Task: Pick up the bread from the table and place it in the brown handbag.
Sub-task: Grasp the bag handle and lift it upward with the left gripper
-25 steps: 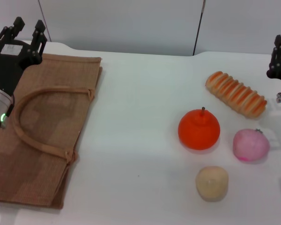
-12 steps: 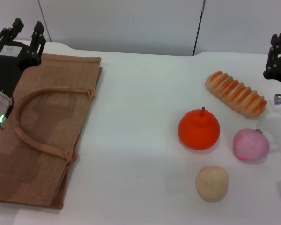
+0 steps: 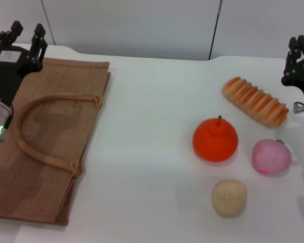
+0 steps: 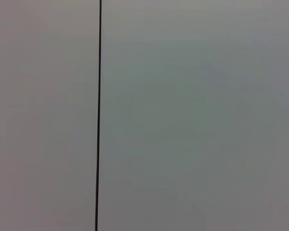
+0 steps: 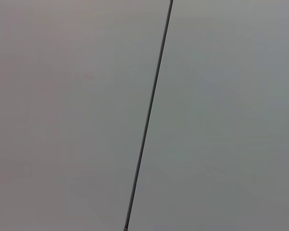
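Right now, bread (image 3: 255,101) on table (image 3: 152,152), R end effector (image 3: 297,43) nearby, released, L end effector (image 3: 24,29) released by brown handbag (image 3: 45,136)

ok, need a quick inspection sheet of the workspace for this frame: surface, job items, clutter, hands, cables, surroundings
Surface: white table, flat, no spills seen.
Job's things: bread lies on the table at far right, untouched. Brown handbag lies flat on the left, handles on top, mouth not visibly open.
Clutter: orange fruit, pink fruit and beige ball near the bread, all apart from it.
Hands: left hand open, above the bag's far corner, holding nothing. Right hand at the right edge beyond the bread, holding nothing.
Cables: nothing seen.
Surroundings: plain grey wall panels with dark seams; both wrist views show only these.
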